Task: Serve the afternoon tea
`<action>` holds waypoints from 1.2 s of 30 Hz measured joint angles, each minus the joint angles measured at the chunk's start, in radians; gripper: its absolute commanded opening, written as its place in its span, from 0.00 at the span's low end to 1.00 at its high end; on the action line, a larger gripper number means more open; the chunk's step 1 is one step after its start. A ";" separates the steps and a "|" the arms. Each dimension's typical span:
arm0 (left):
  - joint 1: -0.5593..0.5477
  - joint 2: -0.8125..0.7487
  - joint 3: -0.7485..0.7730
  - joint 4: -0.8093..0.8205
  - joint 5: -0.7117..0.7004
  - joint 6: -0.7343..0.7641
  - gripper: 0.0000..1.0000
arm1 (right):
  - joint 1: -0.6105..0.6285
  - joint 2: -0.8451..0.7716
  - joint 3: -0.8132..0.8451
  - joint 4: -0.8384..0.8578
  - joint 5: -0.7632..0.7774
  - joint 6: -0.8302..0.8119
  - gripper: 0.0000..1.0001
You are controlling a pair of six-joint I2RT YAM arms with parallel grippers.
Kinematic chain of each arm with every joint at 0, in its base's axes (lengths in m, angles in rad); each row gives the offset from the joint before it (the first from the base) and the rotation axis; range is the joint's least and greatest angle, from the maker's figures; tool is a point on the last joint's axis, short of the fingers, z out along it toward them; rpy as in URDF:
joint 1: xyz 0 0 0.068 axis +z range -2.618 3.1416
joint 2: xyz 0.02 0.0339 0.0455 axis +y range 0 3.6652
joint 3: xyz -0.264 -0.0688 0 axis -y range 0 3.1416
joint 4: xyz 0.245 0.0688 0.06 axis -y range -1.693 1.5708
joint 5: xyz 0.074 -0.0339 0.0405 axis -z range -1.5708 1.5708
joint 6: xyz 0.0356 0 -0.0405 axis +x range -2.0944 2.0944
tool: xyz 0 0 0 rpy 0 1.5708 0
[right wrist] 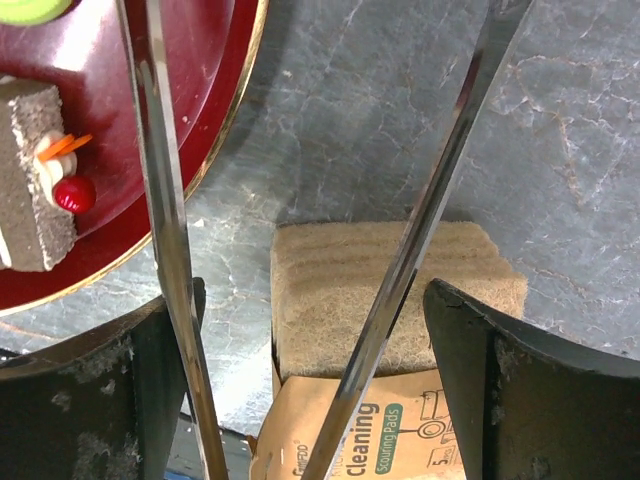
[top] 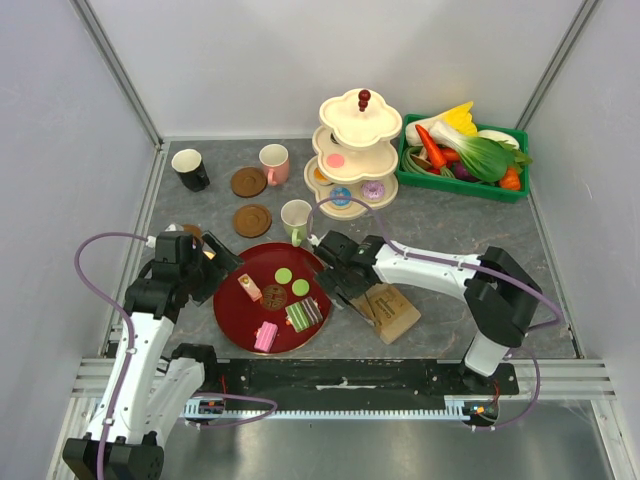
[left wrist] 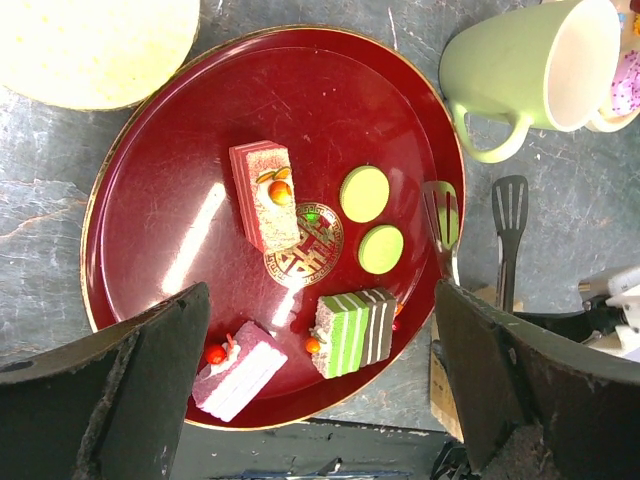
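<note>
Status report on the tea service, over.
Both jaws open: left gripper at tray, right gripper straddling tongs above scouring pads. Four cake slices, two macarons on tray. Green mug beside tray.

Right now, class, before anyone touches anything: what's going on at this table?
Two robot arms are partway through laying out a toy afternoon tea. The red tray holds four cake slices and two green macarons. The left gripper hovers open at the tray's left edge, holding nothing. The right gripper, fingers wide with metal tongs between them, is above a scouring-pad pack beside the tray.
</note>
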State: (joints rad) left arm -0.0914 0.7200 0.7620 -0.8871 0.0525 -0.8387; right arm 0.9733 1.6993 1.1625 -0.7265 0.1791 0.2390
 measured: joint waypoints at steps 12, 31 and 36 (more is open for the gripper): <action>0.000 -0.005 0.000 0.002 0.001 0.014 0.99 | -0.029 0.034 0.023 0.056 0.001 -0.004 0.68; 0.000 -0.016 0.000 0.002 0.003 0.015 0.99 | -0.029 -0.129 0.072 0.033 0.072 -0.016 0.65; 0.000 -0.019 0.000 0.002 0.005 0.015 0.99 | -0.026 -0.163 0.084 -0.007 0.061 -0.026 0.64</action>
State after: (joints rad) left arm -0.0914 0.7006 0.7620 -0.8852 0.0578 -0.8234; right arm 0.9470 1.5368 1.2465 -0.7334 0.2405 0.2134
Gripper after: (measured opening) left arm 0.990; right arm 0.647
